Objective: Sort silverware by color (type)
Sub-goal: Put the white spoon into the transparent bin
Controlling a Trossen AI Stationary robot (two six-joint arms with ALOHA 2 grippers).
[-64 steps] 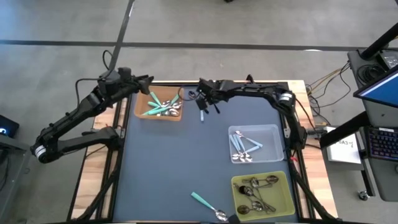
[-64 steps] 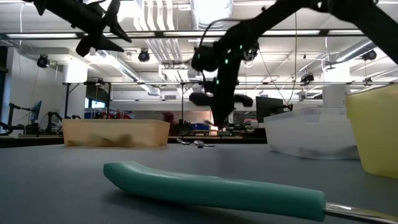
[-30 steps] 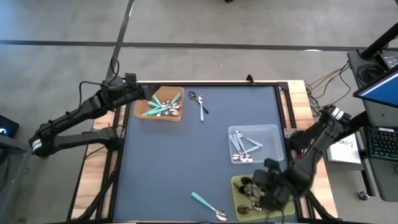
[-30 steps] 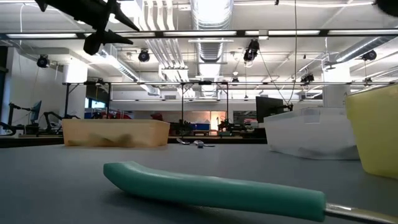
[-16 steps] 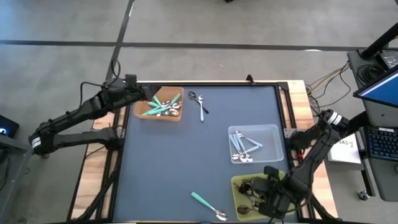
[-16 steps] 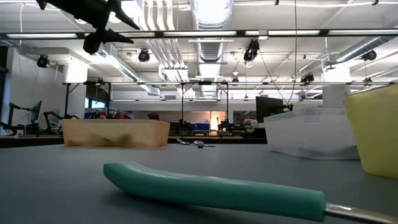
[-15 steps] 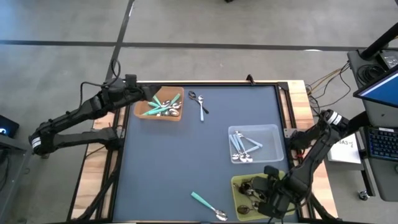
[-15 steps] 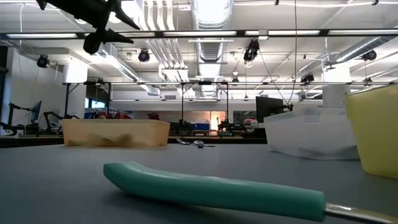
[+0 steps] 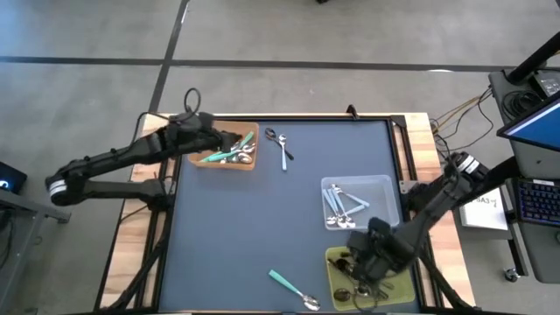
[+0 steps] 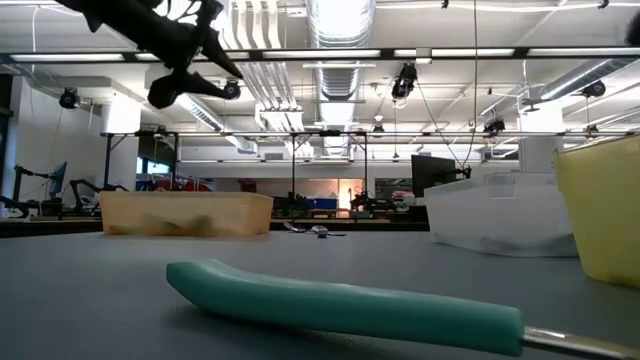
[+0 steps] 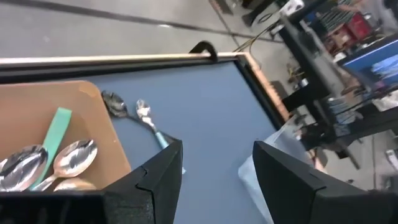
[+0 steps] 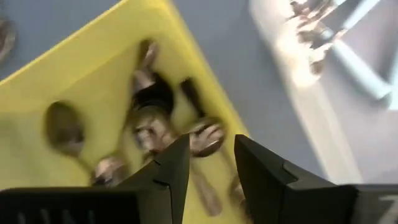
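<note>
No legible writing on silverware [image 9: 282, 151]

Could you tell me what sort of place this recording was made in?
Most likely a robotics lab or workshop: exposed ceiling ducts and strip lights overhead, a bare concrete floor around the table, and a computer keyboard at a workstation beside it.

Right gripper [image 9: 366, 255] over bin [image 9: 398, 293] holding spoons [image 12: 149, 112].
</note>
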